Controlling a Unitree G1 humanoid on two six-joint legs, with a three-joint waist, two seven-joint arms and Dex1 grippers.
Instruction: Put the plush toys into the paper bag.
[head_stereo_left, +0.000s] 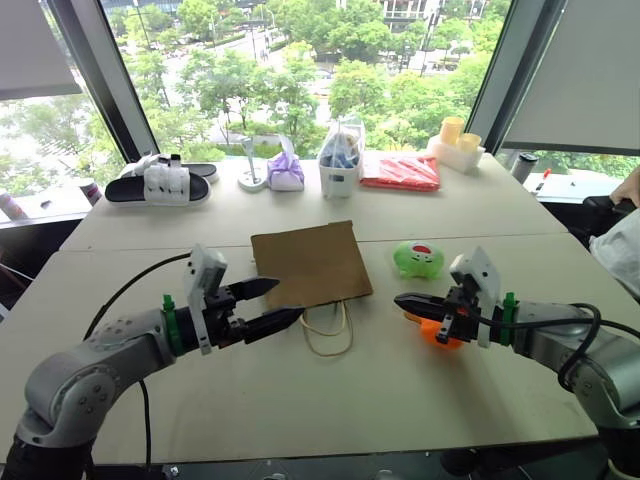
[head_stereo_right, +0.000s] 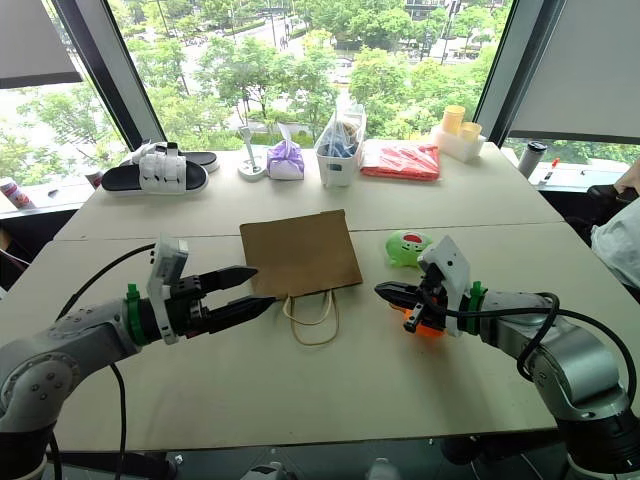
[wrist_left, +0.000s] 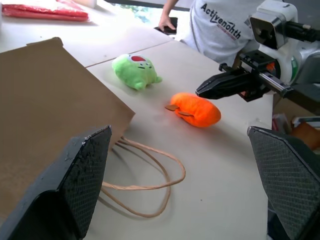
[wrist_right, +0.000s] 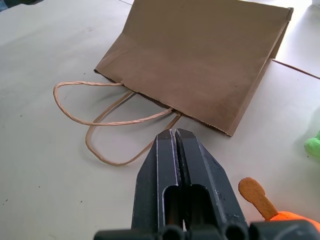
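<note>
The right gripper (wrist_right: 176, 134) has its two black fingers (wrist_right: 162, 165) pressed together, holding nothing, above the pale tabletop (wrist_right: 40, 190). Beyond the tips the brown paper bag (wrist_right: 200, 60) lies flat, its tan loop handles (wrist_right: 95, 125) spread toward the gripper. Beside the fingers shows part of the orange plush toy (wrist_right: 285, 217), with a sliver of green plush toy (wrist_right: 314, 146) near it.

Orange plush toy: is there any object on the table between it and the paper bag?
Nothing visible lies between the orange plush toy and the paper bag, only bare table. But the bag lies flat, its mouth shut.
</note>
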